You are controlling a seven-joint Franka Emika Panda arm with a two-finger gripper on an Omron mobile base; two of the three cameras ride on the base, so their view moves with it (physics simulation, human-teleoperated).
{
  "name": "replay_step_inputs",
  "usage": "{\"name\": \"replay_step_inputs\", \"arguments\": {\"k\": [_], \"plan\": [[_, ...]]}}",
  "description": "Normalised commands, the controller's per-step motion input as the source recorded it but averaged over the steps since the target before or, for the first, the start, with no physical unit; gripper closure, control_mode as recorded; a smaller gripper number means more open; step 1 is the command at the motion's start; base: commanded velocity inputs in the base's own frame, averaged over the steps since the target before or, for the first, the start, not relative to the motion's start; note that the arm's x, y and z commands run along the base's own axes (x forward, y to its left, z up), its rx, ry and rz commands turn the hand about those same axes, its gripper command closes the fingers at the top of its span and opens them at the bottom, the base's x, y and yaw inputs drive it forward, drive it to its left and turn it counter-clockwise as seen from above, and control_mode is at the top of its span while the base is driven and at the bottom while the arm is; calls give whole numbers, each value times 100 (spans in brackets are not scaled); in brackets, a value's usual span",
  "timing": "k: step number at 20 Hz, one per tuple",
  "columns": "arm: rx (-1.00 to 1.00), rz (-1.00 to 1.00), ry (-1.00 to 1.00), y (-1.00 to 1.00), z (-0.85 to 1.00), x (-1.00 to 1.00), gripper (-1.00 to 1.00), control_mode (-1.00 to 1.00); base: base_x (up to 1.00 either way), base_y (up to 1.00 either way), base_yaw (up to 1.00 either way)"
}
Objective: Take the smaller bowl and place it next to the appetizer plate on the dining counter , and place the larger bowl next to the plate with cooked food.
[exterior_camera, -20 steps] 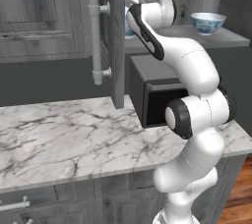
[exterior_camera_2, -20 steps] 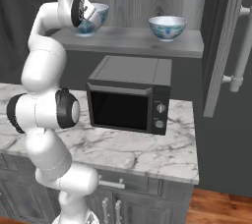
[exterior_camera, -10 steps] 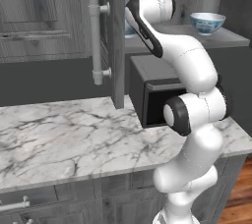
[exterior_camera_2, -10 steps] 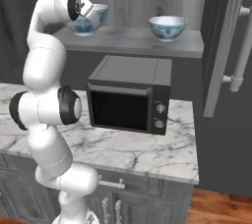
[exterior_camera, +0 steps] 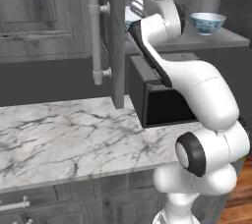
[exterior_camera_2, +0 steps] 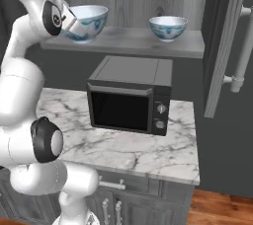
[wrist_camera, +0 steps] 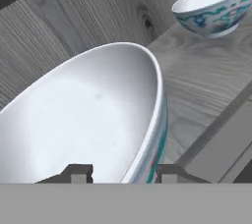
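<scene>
Two bowls stand on a grey wooden shelf [exterior_camera_2: 129,44] above a microwave. The larger bowl [exterior_camera_2: 91,19] [wrist_camera: 83,115], white inside with a teal pattern outside, is at the shelf's left end. My gripper [exterior_camera_2: 74,25] [wrist_camera: 123,171] is open around its near rim, one finger inside the bowl and one outside. In the left base view the open cabinet door hides most of this bowl [exterior_camera: 129,20]. The smaller bowl [exterior_camera_2: 168,25] [exterior_camera: 207,22] [wrist_camera: 216,9] sits apart to the right, untouched. The appetizer plate and the dining counter are out of view.
A black microwave [exterior_camera_2: 129,102] [exterior_camera: 160,101] stands on a marble counter [exterior_camera: 59,137] right under the shelf. An open cabinet door [exterior_camera: 114,36] [exterior_camera_2: 228,41] with a long bar handle stands at each side of the shelf opening. The shelf's wooden back wall is close behind the bowls.
The jaws are still open, astride the larger bowl's rim. The arm has clearly moved; both bowls have hardly moved.
</scene>
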Motion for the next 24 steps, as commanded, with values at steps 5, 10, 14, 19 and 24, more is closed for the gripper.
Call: {"name": "replay_step_inputs", "arguments": {"k": [5, 10, 14, 19, 24], "plan": [[12, -1, -26, -87, 1, -100, 100, -100, 0, 0, 0], [19, 5, -4, -58, 15, -100, 100, -100, 0, 0, 0], [11, 8, 3, -29, 17, -100, 100, -100, 0, 0, 0], [5, 4, 5, -14, 8, -94, 100, -100, 0, 0, 0], [0, 3, 3, -4, -8, -45, 100, -100, 0, 0, 0]]}}
